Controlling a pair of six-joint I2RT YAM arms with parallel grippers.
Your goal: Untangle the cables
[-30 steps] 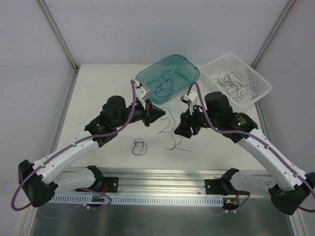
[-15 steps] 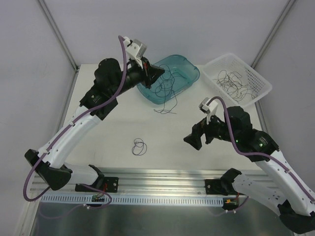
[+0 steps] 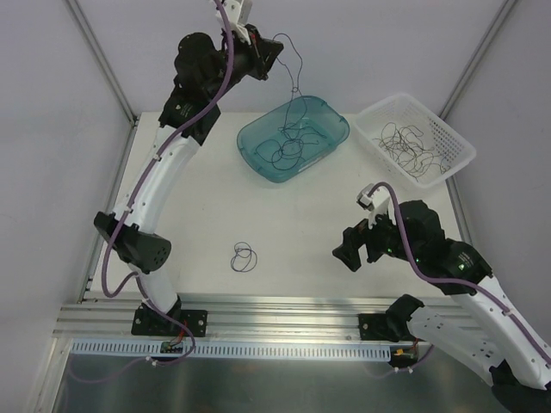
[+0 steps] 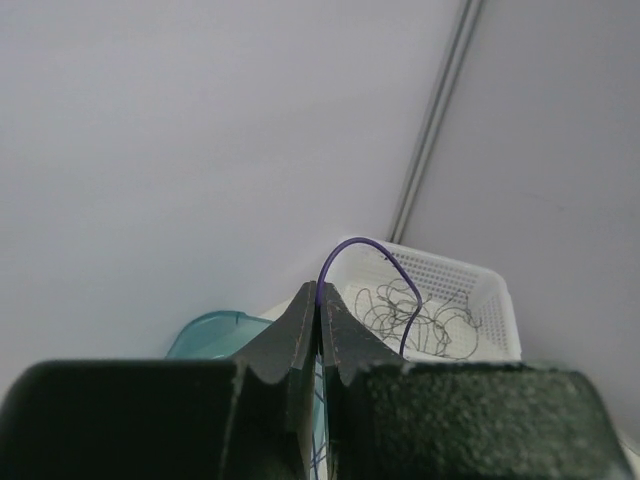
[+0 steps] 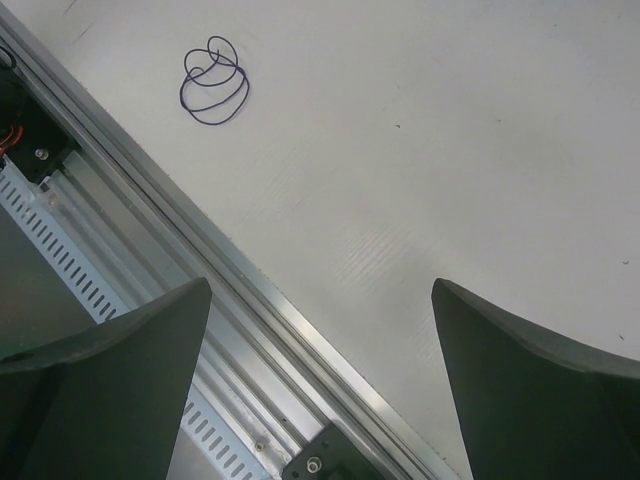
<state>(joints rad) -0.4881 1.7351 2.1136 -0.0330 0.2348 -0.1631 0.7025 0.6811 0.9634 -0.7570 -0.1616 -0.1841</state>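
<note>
My left gripper (image 3: 277, 45) is raised high over the back of the table and is shut on a thin purple cable (image 3: 295, 77) that hangs down into the teal tub (image 3: 250, 138). In the left wrist view the gripper (image 4: 320, 287) pinches the cable (image 4: 360, 245), which arcs up out of the jaws. More cables (image 3: 288, 146) lie in the tub. A small coiled cable (image 3: 244, 256) lies alone on the table, also seen in the right wrist view (image 5: 213, 82). My right gripper (image 3: 347, 254) is open and empty, well above the near right of the table.
A white mesh basket (image 3: 456, 138) at the back right holds several thin dark cables (image 3: 409, 148). A metal rail (image 3: 284, 308) runs along the table's near edge. Grey walls enclose the back and sides.
My left arm has lifted the cable from the table up and back, over the teal tub. My right arm has let go of it and drawn back toward the near right.
</note>
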